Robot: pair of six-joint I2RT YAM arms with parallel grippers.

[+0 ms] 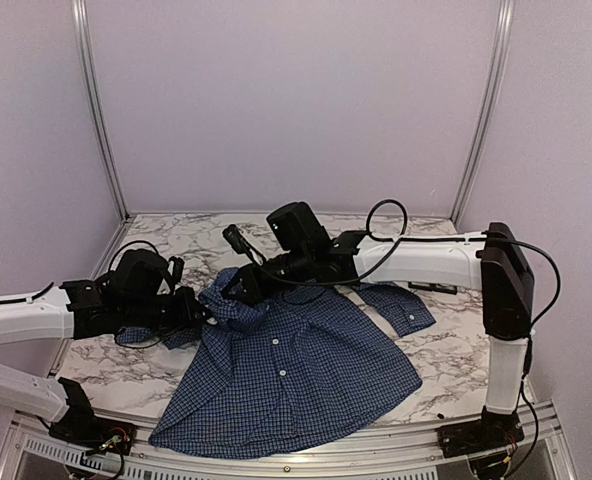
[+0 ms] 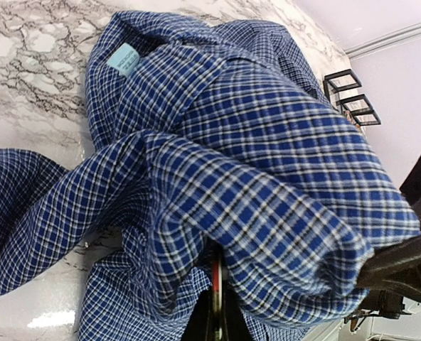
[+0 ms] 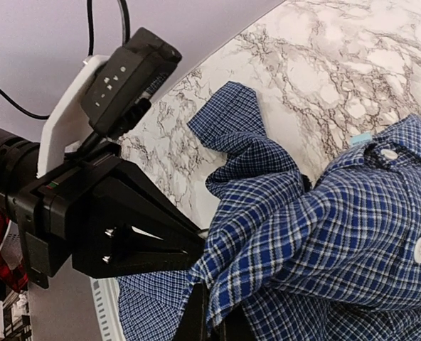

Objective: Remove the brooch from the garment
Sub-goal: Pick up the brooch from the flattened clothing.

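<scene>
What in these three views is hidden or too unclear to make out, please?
- Brooch: seen in no view; the shirt's folds may cover it.
- Left gripper: left wrist view, fingertips buried under cloth; open or shut unclear.
- Right gripper: right wrist view, cloth drapes over it and the bottom edge cuts it off.
- Collar label: left wrist view, print too small to read.

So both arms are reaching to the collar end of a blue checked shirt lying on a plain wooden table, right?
Not quite. The table is not plain wood: its top is white marble pattern with grey veins, as the top view shows. The rest is right, and the shirt is blue checked.
</scene>
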